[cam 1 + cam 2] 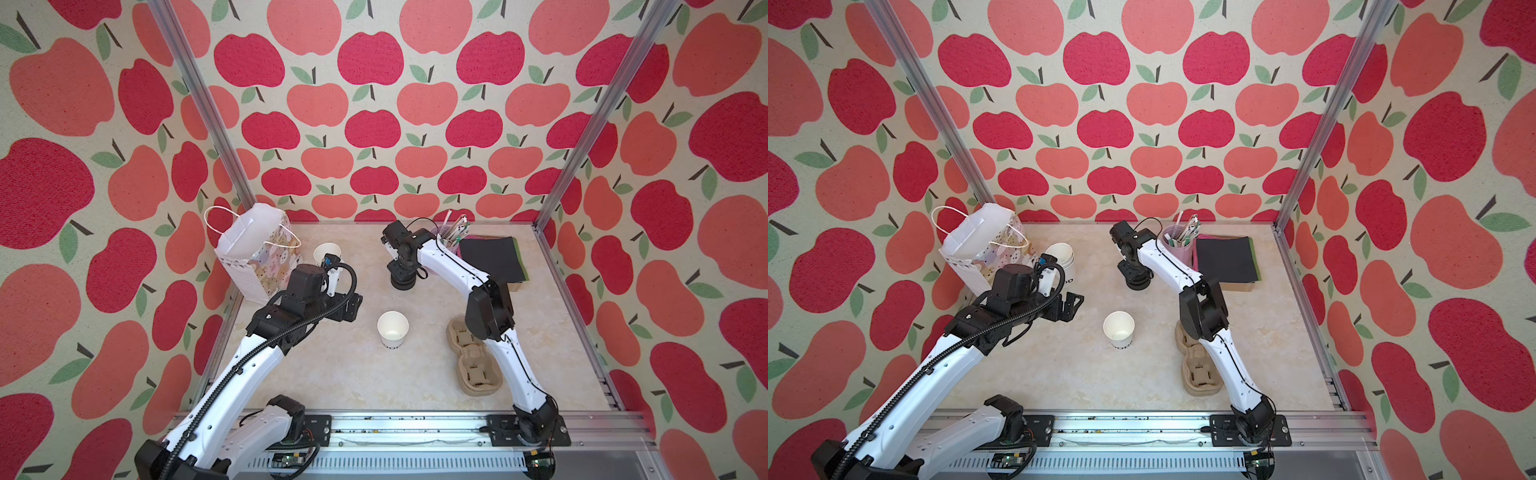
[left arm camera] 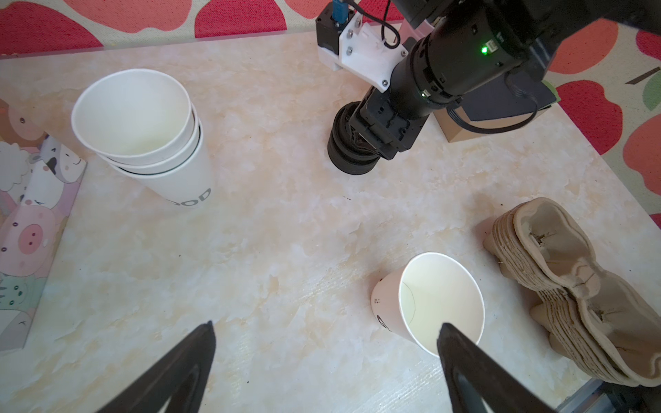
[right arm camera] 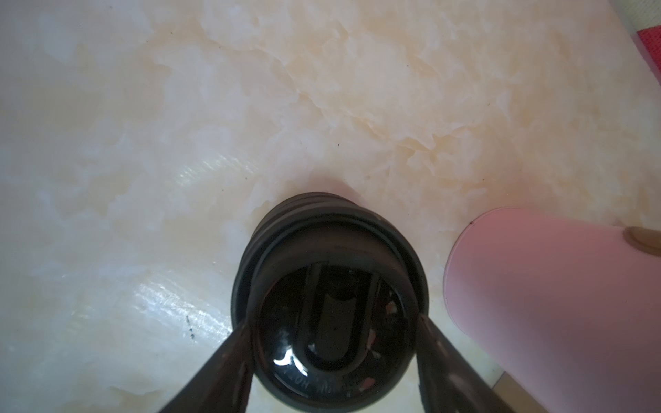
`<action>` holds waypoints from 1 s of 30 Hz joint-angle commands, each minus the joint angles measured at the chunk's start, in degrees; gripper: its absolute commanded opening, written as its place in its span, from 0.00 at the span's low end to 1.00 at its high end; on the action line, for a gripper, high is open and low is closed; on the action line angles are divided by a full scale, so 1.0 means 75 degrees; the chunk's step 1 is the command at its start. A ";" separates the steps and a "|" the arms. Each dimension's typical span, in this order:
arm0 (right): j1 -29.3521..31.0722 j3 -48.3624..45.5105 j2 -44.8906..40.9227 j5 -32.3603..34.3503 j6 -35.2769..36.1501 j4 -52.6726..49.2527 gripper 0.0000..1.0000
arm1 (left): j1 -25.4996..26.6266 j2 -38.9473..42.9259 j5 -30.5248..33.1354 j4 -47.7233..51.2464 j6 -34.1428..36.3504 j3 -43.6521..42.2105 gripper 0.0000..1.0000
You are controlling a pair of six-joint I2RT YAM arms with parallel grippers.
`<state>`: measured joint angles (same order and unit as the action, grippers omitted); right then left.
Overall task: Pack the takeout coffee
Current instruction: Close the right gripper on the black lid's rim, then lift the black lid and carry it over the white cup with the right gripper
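Observation:
The takeout coffee cup (image 1: pixel 392 328) (image 1: pixel 1119 328), white with black lettering, stands upright and uncovered at mid-table; the left wrist view shows it (image 2: pixel 429 300) empty inside. A stack of round black lids (image 1: pixel 402 279) (image 1: pixel 1137 280) (image 2: pixel 352 157) stands behind it. My right gripper (image 3: pixel 332 323) points down over that stack, its fingers (image 3: pixel 229 357) pressed against both sides of the top lid (image 3: pixel 332 304). My left gripper (image 2: pixel 325 329) (image 1: pixel 349 305) hovers open and empty, left of the cup, with one finger (image 2: pixel 465 357) overlapping the cup's rim in the wrist view.
A cartoon-print gift bag (image 1: pixel 257 249) stands open at the back left, with a stack of white cups (image 1: pixel 327 253) (image 2: pixel 143 136) beside it. A pink cup with sticks (image 1: pixel 451 237) (image 3: pixel 554 286) and dark napkins (image 1: pixel 494 257) are at the back right. Pulp cup carriers (image 1: pixel 473 361) (image 2: pixel 572 286) lie under the right arm.

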<state>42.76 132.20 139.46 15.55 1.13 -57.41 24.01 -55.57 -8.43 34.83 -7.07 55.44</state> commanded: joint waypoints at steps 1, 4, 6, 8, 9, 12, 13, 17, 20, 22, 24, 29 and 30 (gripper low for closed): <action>0.0052 0.0139 0.0014 0.0004 0.0061 -0.0187 0.67 | -0.0037 0.0061 0.0046 -0.0083 -0.0147 -0.0057 0.99; 0.0058 0.0159 -0.0235 -0.0167 0.0032 -0.0128 0.67 | -0.0037 0.0063 0.0051 -0.0108 -0.0147 -0.0060 0.99; 0.0064 0.0161 -0.0450 -0.0276 0.0015 -0.0127 0.67 | -0.0039 0.0066 0.0075 -0.0109 -0.0147 -0.0062 0.99; 0.0088 0.0150 -0.0715 -0.0432 0.0014 -0.0150 0.67 | -0.0044 0.0092 0.0095 -0.0131 -0.0147 -0.0056 0.99; 0.0105 0.0150 -0.0832 -0.0496 0.0026 -0.0171 0.67 | -0.0045 0.0096 0.0102 -0.0143 -0.0158 -0.0066 0.99; 0.0156 0.0151 -0.1239 -0.0790 0.0084 -0.0264 0.67 | -0.0049 0.0146 0.0122 -0.0201 -0.0188 -0.0091 0.99; 0.0178 0.0154 -0.1380 -0.0922 0.0106 -0.0317 0.67 | -0.0049 0.0166 0.0119 -0.0227 -0.0205 -0.0091 0.99; 0.0254 0.0129 -0.1925 -0.1359 0.0196 -0.0592 0.67 | -0.0106 0.0231 0.0002 -0.0330 -0.0309 -0.0145 0.99; 0.0405 0.0044 -0.2312 -0.1487 0.0395 -0.0878 0.67 | -0.0200 0.0281 -0.0193 -0.0434 -0.0424 -0.0195 0.99; 0.0545 -0.0137 -0.2586 -0.1524 0.0525 -0.1018 0.67 | -0.0285 0.0328 -0.0335 -0.0512 -0.0508 -0.0257 0.99; 0.0691 -0.0394 -0.2913 -0.1711 0.0573 -0.1110 0.68 | -0.0390 0.0394 -0.0509 -0.0604 -0.0606 -0.0302 0.99; 0.1103 -0.1452 -0.3830 -0.2068 0.0600 -0.1019 0.68 | -0.0723 0.0574 -0.1031 -0.0853 -0.0930 -0.0503 0.99; 0.1184 -0.1639 -0.3970 -0.2076 0.0609 -0.1006 0.68 | -0.0781 0.0598 -0.1123 -0.0893 -0.0989 -0.0535 0.99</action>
<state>50.26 123.11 112.62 2.50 4.49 -62.92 19.16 -52.18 -13.37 30.50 -12.23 52.34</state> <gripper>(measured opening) 0.685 0.991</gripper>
